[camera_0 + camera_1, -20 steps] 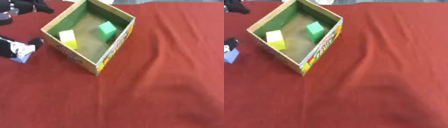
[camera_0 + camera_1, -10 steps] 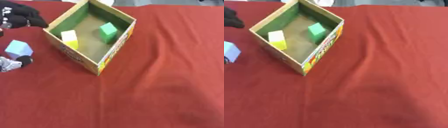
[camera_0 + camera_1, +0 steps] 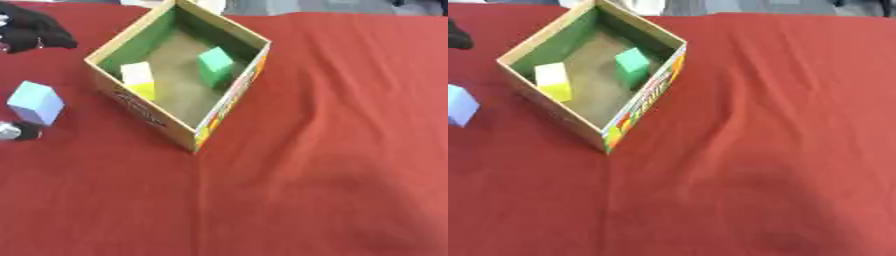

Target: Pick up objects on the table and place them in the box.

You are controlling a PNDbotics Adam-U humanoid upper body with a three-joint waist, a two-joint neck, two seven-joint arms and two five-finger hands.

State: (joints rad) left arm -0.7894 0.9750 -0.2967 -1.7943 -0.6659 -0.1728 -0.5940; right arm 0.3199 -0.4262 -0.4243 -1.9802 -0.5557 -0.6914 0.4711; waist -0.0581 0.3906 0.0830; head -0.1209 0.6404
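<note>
Red cloth; cardboard box; pale-blue block; left robot hand open.

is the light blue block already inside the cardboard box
No, the light blue block is outside the open cardboard box, to its left on the red cloth, at the left hand.

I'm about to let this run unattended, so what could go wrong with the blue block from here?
The light blue block sits by the left hand at the view's left edge; the hand is open and not gripping it, so it may slip when picked up. To reach the box it must clear the near wall, and might catch the rim. The yellow block and green block already take up floor; it could land on one and tip.
</note>
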